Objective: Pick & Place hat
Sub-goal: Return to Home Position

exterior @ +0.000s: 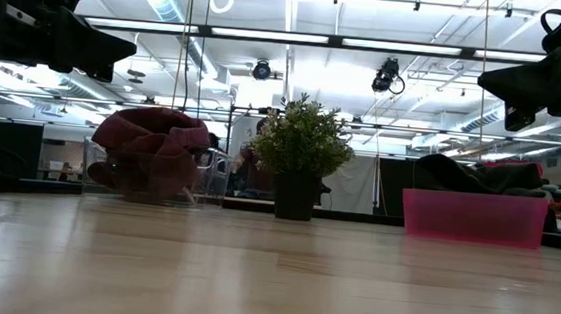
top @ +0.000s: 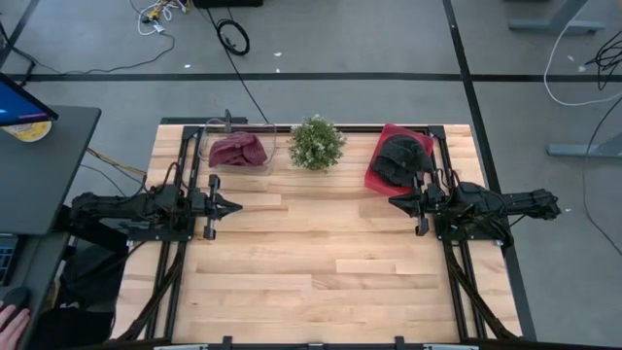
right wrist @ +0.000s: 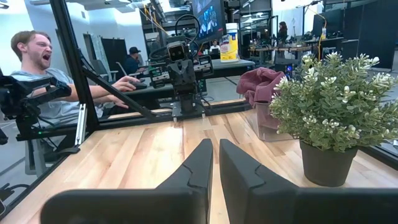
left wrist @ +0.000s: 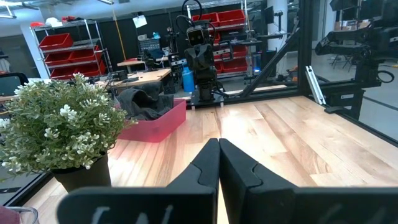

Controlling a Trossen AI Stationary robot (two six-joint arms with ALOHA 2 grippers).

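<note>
Looking down from above, the black cap (top: 398,156) lies in the red bin (top: 373,179) at the upper right of the table (top: 311,277). A potted plant (top: 317,142) stands at upper centre, with a maroon cap (top: 238,151) in a clear bin (top: 273,154) to its left. The left gripper (top: 231,205) sits mid-left and the right gripper (top: 397,202) mid-right, just below the red bin.

At table height, the black cap (exterior: 455,173) is heaped above the bin's rim at the right, and the plant is at centre.

The left wrist camera shows the left gripper (left wrist: 219,142) with its fingers pressed together, holding nothing.

The right wrist camera shows the right gripper (right wrist: 215,144) closed to a thin slit, also empty. A person (right wrist: 43,93) sits beyond the table.
</note>
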